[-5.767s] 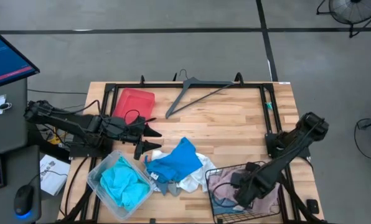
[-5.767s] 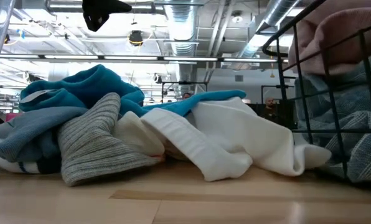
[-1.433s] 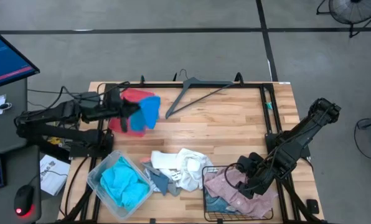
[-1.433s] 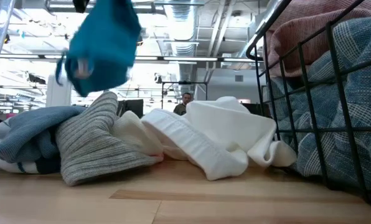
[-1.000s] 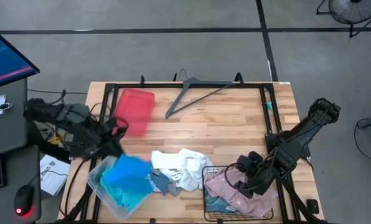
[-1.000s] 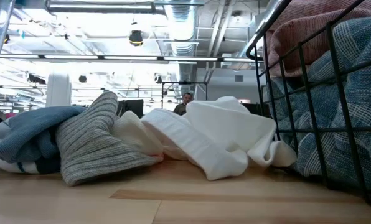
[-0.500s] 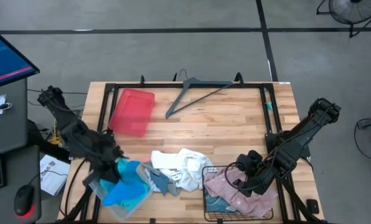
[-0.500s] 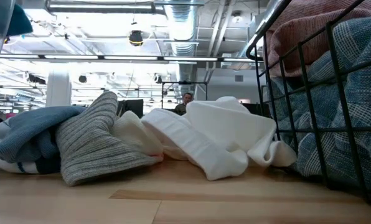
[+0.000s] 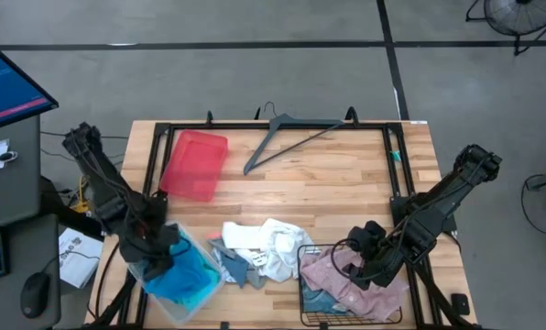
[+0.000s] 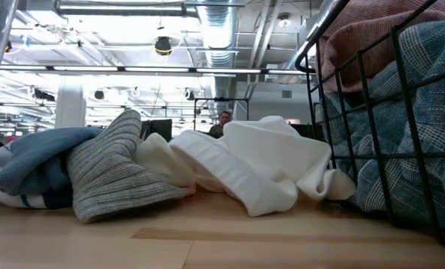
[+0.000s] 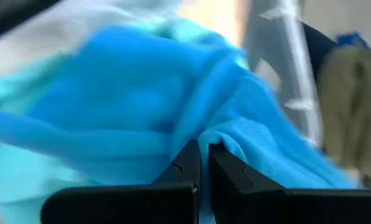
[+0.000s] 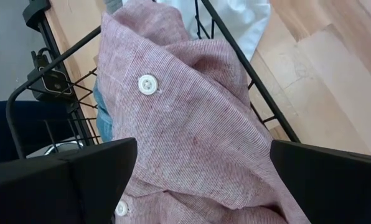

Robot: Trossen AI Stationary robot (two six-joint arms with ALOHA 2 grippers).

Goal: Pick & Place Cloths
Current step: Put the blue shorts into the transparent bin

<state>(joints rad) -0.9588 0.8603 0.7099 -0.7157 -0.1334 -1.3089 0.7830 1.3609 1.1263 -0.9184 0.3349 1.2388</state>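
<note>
My left gripper is down in the clear plastic bin at the near left, shut on the deeper blue cloth. That cloth lies on a turquoise cloth in the bin. On the table's middle sits a pile: a white cloth, a grey ribbed cloth and a grey-blue cloth. My right gripper stands open above the pale pink cloth, which lies in the wire basket on a blue-striped cloth. My left gripper pinches a raised fold of the deeper blue cloth between its two fingertips. It comes at the cloth from above, inside the bin. The rest of the cloth lies slack, spread over the turquoise cloth.
A red tray and a grey hanger lie at the table's far side. A black frame rail runs around the work area. Bare wood lies between the hanger and the pile.
My left gripper has gone toward the table's near edge and down into the clear bin, after shutting on the deeper blue cloth. The cloth, which hung over the bin a second ago, now lies inside it on the turquoise cloth.
</note>
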